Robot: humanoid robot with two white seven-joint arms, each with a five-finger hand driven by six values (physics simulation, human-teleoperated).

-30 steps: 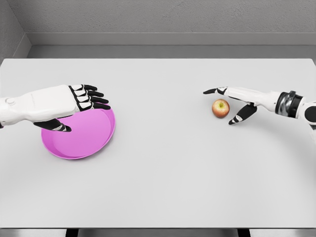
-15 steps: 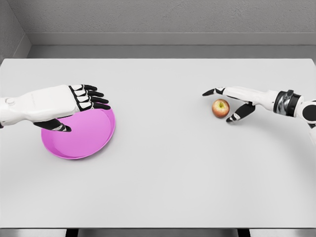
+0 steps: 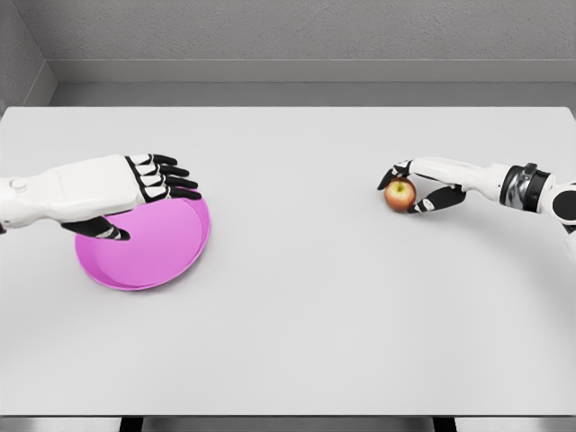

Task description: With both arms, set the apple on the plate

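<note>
The apple (image 3: 400,193) sits on the white table (image 3: 306,315) toward 3 o'clock, well apart from the pink plate (image 3: 153,252) at 9 o'clock. The right hand (image 3: 423,184) curls around the apple, index finger over its top and thumb at its near side; whether the grip is fully closed, I cannot tell. To do this step well, the fingers should seat on opposite sides before any lift, since a round fruit rolls easily. The left hand (image 3: 135,193) hovers over the plate's far rim, fingers extended and holding nothing. No brand, label or writing is legible anywhere.
</note>
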